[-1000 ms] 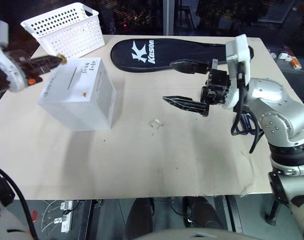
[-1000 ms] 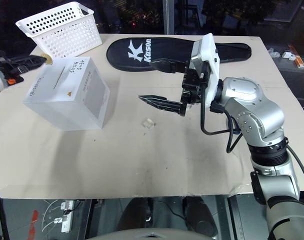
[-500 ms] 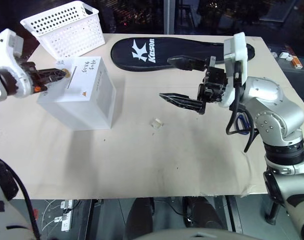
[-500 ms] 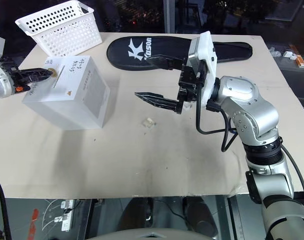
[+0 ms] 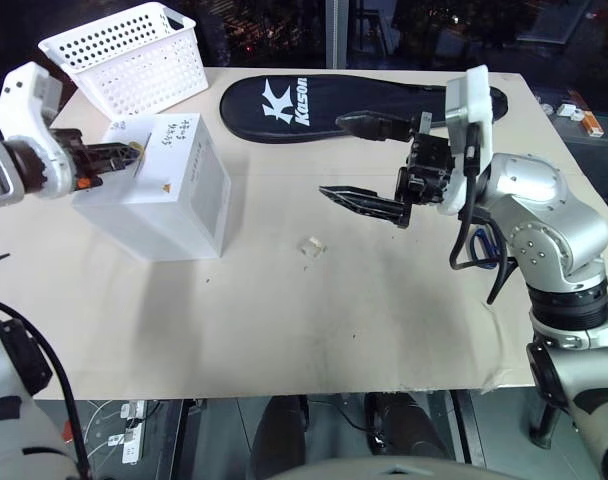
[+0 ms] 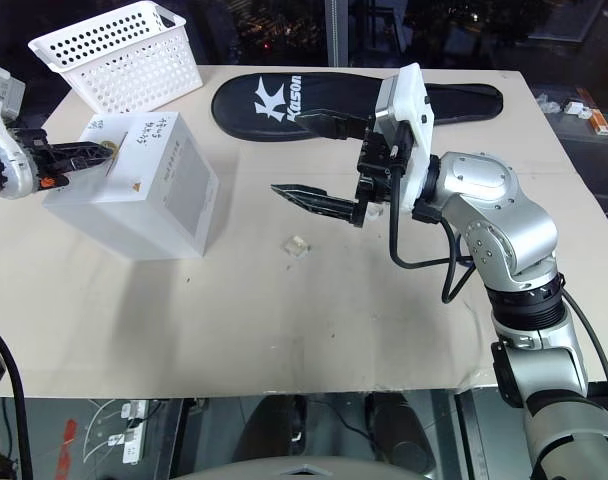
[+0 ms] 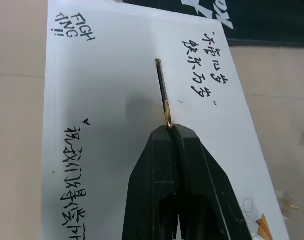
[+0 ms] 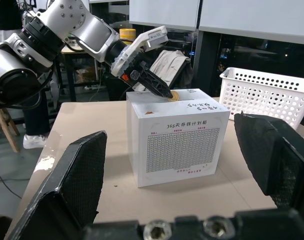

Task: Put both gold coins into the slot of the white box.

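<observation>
The shiny metal gold coin (image 7: 166, 107) meets the matt cardboard white box (image 7: 112, 90).

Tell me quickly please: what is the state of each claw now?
Left claw: closed on a gold coin, held edge-on at the slot of the white box.
Right claw: open, holding nothing.

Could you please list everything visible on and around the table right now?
White box: one, white, table's left part.
Slot: one, dark, in the box's handwritten top.
Gold coin: one, gold, edge-on at the slot, pinched by the left gripper.
Basket: one, white perforated, far left corner.
Racket bag: one, black, far edge.
Clear cube case: one, table's middle.
Table: one, beige.
Left gripper: shut on the coin.
Right gripper: open, empty, above the table.
</observation>
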